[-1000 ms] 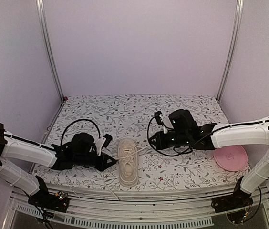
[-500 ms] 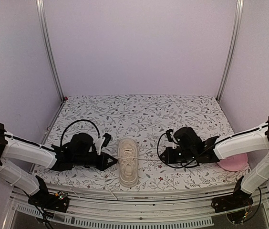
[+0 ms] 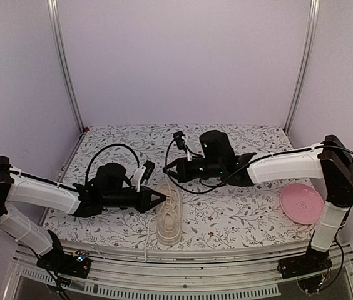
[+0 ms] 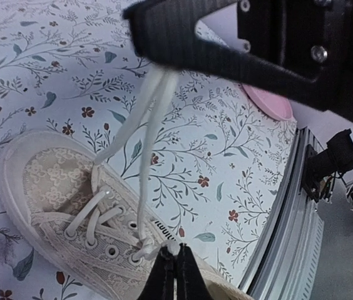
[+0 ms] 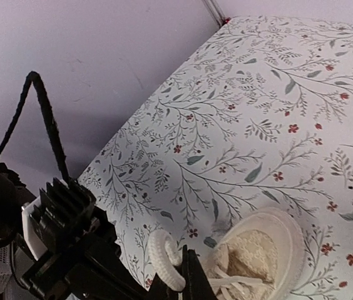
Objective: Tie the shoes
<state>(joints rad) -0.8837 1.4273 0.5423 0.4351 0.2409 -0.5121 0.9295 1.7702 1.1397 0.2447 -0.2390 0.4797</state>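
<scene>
cream sneaker (image 3: 169,220) on floral table (image 3: 233,220). left gripper (image 3: 163,200): closed, pinching white lace (image 4: 144,156) by eyelets. right gripper (image 3: 166,170): closed on lace above. pink plate (image 3: 301,203) well apart.

The sneaker (image 4: 57,187) has a matt cream cloth upper with a raised, lace-like weave. Its sole (image 4: 4,181) is pale and smooth, rubbery in look. The laces (image 4: 148,119) are round white woven cord. The table cover (image 4: 226,156) looks like matt printed cloth. At upper right, the plate (image 4: 267,103) seems smooth pink plastic. The left gripper (image 4: 175,275) is matt black plastic, the right gripper (image 3: 169,170) black and smooth. The rail (image 4: 283,237), lower right, is dull grey metal.
</scene>
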